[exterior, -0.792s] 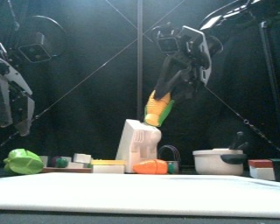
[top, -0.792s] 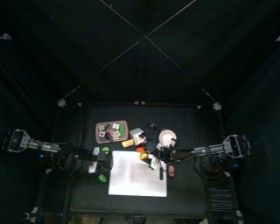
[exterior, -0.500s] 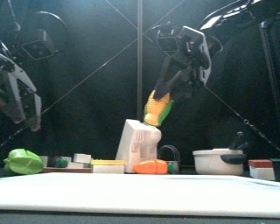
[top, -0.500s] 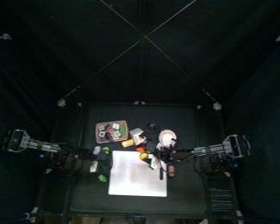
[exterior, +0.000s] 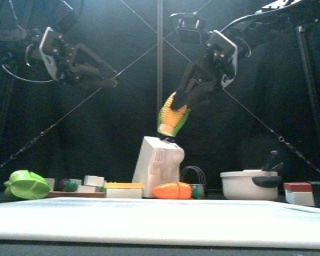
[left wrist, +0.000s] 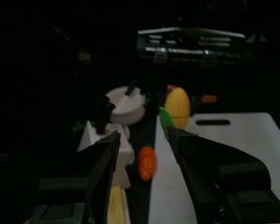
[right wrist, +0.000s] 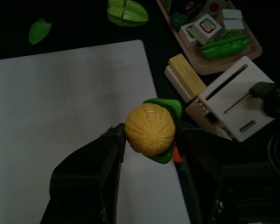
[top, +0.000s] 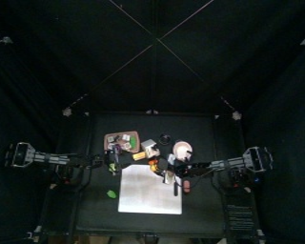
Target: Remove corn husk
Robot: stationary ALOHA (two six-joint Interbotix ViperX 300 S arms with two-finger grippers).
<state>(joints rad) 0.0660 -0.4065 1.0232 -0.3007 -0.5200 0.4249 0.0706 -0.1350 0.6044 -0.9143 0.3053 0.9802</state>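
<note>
Yellow corn [right wrist: 150,128] sits clamped in the right pincer [right wrist: 147,149].

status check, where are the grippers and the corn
Right gripper shut on corn, held high over white mat. Left gripper open, empty, raised. Husk still on. Nothing between the arms.

Dim curtained pen, light pooled low on the table

The white mat [right wrist: 73,105] is brightest and evenly lit; above it the front view falls to near-black. The left wrist view is murky and soft; the corn [right wrist: 150,128] by the mat is crisp.
</note>
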